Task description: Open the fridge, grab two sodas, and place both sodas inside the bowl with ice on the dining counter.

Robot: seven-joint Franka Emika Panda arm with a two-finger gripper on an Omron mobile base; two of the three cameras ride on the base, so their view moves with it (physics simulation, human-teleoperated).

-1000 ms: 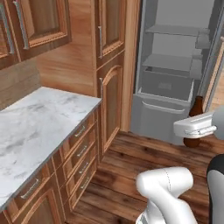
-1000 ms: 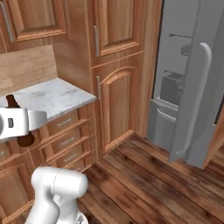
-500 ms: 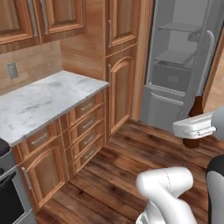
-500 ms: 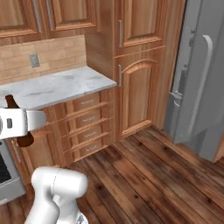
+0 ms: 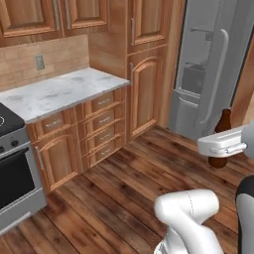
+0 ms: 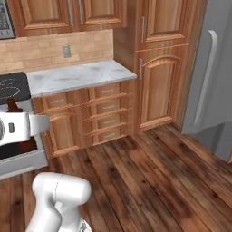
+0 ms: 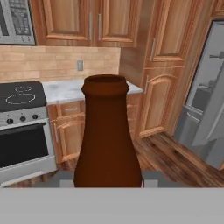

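My gripper (image 5: 221, 147) is shut on a soda, the slim dark brown bottle (image 5: 222, 122), and holds it upright above the wooden floor. In the right base view the same bottle (image 6: 28, 144) shows behind the white hand, with the gripper (image 6: 18, 128) at the left edge. The hand view looks along the bottle (image 7: 107, 135) from close up, its neck rising in the middle. The grey fridge (image 5: 196, 74) stands open at the right, its door with the long bar handle (image 5: 216, 74) swung out. Its door (image 6: 210, 77) is also at the right edge. The bowl, ice and dining counter are out of view.
A marble kitchen counter (image 5: 59, 92) over wooden drawers (image 5: 101, 124) runs along the wall. A stove with an oven (image 7: 22, 131) stands at its left end. Tall wooden cabinets (image 6: 161, 68) sit between the counter and the fridge. Wooden floor (image 6: 149, 176) lies ahead.
The whole picture has shifted: the base has turned away from the fridge, which slid to the right edge, and the stove came into view. The bottle stays in my shut gripper.
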